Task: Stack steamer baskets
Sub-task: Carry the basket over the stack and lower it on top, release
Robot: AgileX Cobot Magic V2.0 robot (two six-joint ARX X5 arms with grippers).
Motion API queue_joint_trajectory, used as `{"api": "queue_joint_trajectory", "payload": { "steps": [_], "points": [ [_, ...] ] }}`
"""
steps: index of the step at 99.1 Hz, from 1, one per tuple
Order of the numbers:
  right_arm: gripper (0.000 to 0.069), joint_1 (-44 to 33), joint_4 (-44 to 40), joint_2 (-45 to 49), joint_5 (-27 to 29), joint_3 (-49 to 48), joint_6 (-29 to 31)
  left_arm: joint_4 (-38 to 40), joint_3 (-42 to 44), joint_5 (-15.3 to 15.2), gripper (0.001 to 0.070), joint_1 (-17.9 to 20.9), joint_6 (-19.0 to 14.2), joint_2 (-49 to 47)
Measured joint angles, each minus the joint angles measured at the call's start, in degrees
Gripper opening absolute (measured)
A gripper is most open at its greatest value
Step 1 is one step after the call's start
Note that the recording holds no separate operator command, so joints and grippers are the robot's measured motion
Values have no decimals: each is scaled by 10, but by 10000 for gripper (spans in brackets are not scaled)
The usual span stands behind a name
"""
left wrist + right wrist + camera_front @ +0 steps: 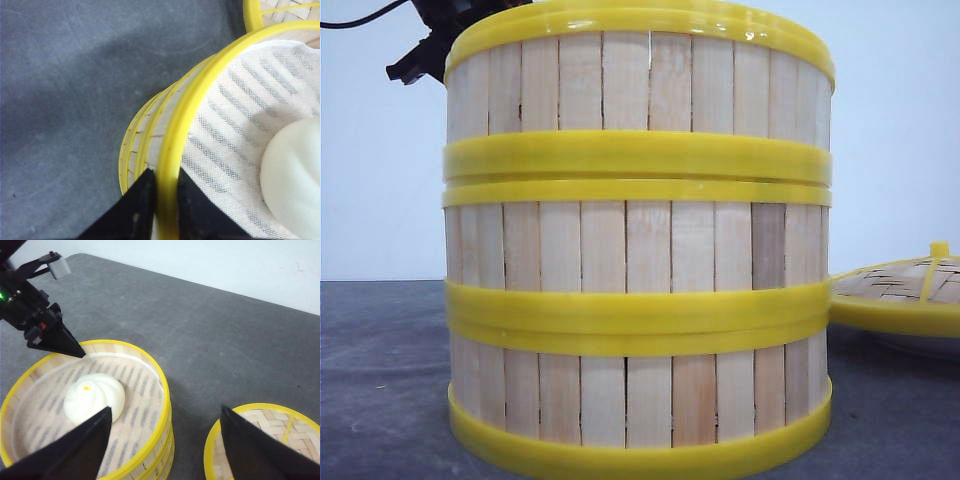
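the steamer baskets [638, 240] stand as a stack of three on the dark grey tabletop [380, 380], close before the front camera. the top basket [85, 405] is open and holds one white bun [94, 397] on a thin white liner cloth [235, 150].

handling, as a judgement: each basket is probably light and fairly stiff, a ring of vertical pale wooden slats held between thick yellow plastic rims. the rims look smooth and may slip under a narrow grip; the slats are thin and could crack if squeezed hard. the rim is the sound place to take hold, wall between the fingers, one finger inside and one outside. the bun looks soft and free to roll if the basket tilts.

the left tool [161, 210] is clamped on the top basket's upper rim, the yellow band running between its black fingers. in the right wrist view this grip sits at about 11 o'clock on that rim.

the right tool [165, 440] stands with its fingers well apart, holding nothing, above the gap between the stack and the lid [265, 440].

the lid is domed woven bamboo with a yellow rim and lies at 3 o'clock from the stack in the front view, near but apart.
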Motion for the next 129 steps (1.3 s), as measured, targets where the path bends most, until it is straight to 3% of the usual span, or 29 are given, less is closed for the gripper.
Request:
{"api": "queue_joint_trajectory", "payload": {
  "steps": [13,36,52,71,103,129],
  "points": [
    [425,0,0,0,0,0,0,3,0,4,139,0,0,1],
    [425,0,-5,0,0,0,0,10,0,4,166,0,0,1],
    [425,0,-15,0,0,0,0,30,0,4,297,0,-2,0],
    [425,0,-23,0,1,0,0,79,-2,2,305,0,-2,-63],
    [425,0,-47,2,38,0,8,141,-2,-115,305,0,-3,-249],
    [425,-19,-58,30,46,0,27,101,-3,-129,305,0,2,-369]
  ]
}}
